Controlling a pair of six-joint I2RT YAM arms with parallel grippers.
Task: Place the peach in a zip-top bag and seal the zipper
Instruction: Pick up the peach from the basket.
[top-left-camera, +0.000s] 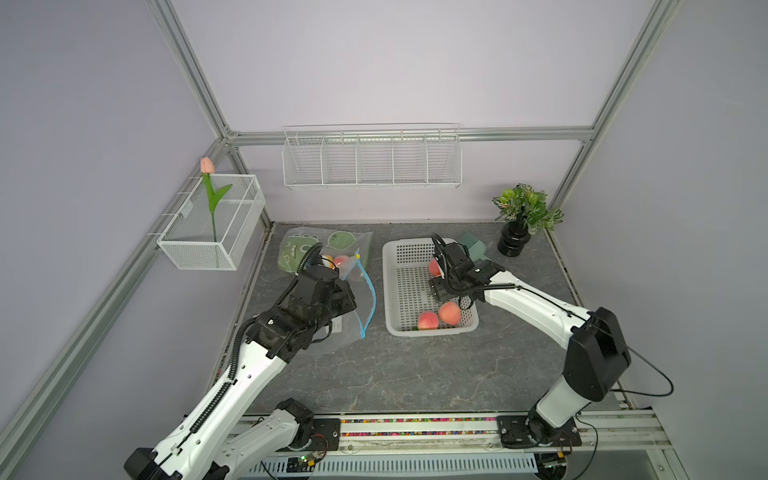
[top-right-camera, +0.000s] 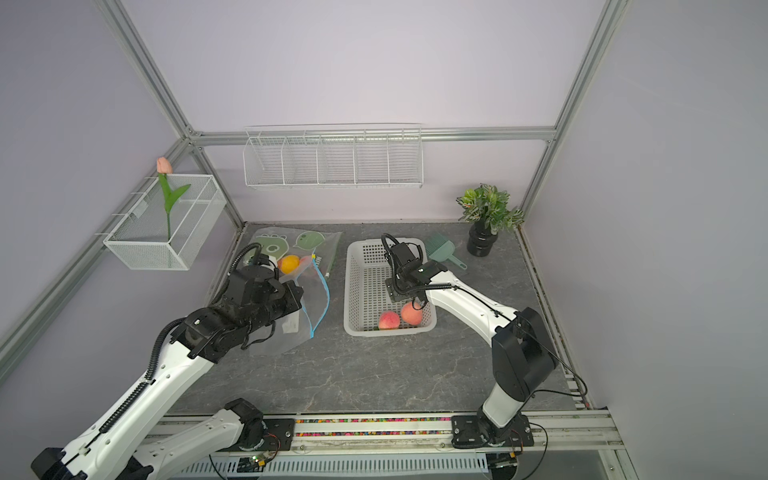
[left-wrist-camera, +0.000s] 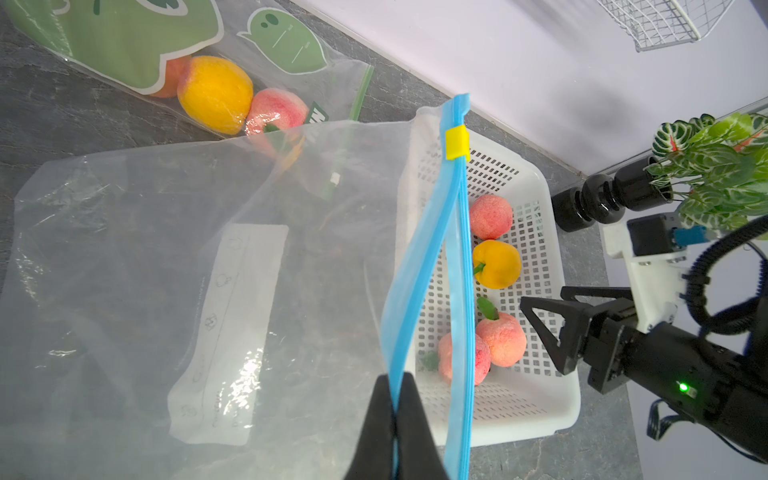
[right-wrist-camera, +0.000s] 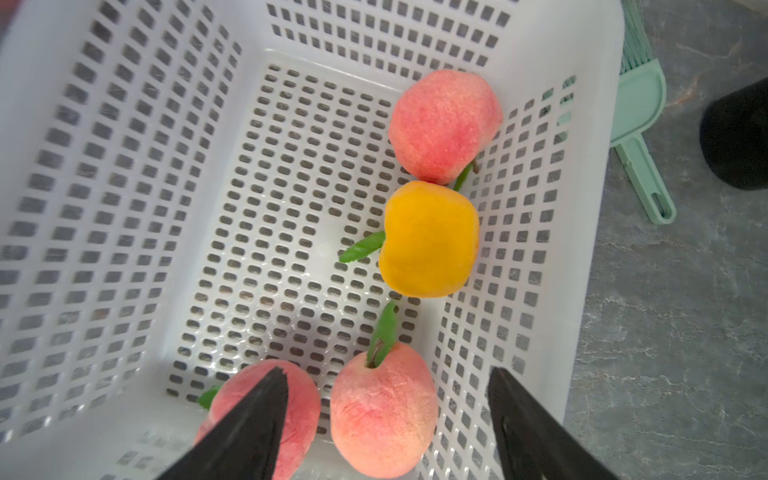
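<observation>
In both top views the white perforated plastic basket (top-left-camera: 388, 291) sits right of centre. The right gripper (top-left-camera: 441, 293) hangs over it, above the round pink peach (top-left-camera: 449, 312) in its near right corner. To the left lies the clear zip-top bag with a blue zipper strip (top-left-camera: 368, 305). The left gripper is hidden under its own arm there.

The left wrist view shows the left gripper (left-wrist-camera: 397, 409) pinched tight on one blue lip of the bag, holding it up so the mouth gapes toward the basket. The yellow slider (left-wrist-camera: 456, 143) sits at the zipper's far end.

The right wrist view shows the right gripper's jaws spread wide with nothing in them. They bracket the pink peach without touching it. A second pink peach (right-wrist-camera: 305, 399) lies just beside it on the left, partly behind one finger.

The peach looks like a light, firm imitation with matte, grippy skin. Being round, it may roll, so I judge the best hold is across its widest belly, clear of the leaf and the neighbouring fruit.
</observation>
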